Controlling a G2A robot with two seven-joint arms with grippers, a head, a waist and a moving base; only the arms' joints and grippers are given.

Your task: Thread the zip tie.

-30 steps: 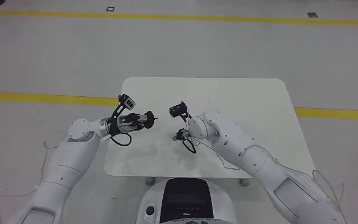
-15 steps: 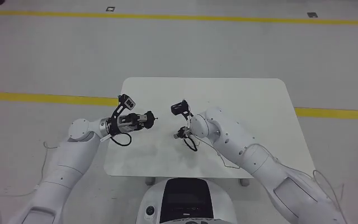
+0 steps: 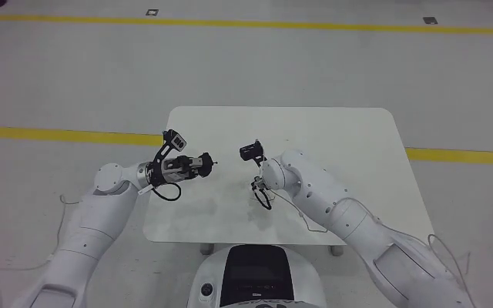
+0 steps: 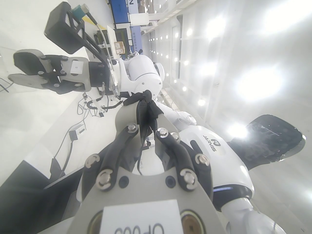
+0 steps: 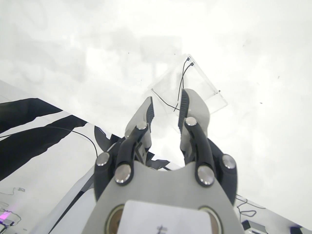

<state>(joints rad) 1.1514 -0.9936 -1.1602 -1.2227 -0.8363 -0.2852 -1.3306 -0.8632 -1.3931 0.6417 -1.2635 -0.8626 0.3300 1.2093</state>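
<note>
Left claw [image 4: 146,110] was clamped tight on the black zip tie [image 4: 146,97], and its own wrist view gave the best look. The strip ran up between the two grey fingers and bunched into a dark, knot-like end just past the tips. That same view caught the right claw [image 4: 13,69] farther off, turned sideways, its two fingers parted and well apart from the tie. Over to the right wrist view, and the right claw [image 5: 168,101] was open there too, ribbed pads facing each other across a plain gap, aimed at the white tabletop [image 5: 73,37]. Just beyond its tips lay a clear plate [image 5: 209,86] with thin black strands [image 5: 182,79] across it. One strand ran down to just beside a pad; touching or not, hard to call. The top view supplied what the wrist cameras could not, the layout. The left claw [image 3: 208,164] pointed level toward the right claw [image 3: 255,184], which pointed down, both over the left half of the tabletop [image 3: 339,138], with a gap between them.
</note>
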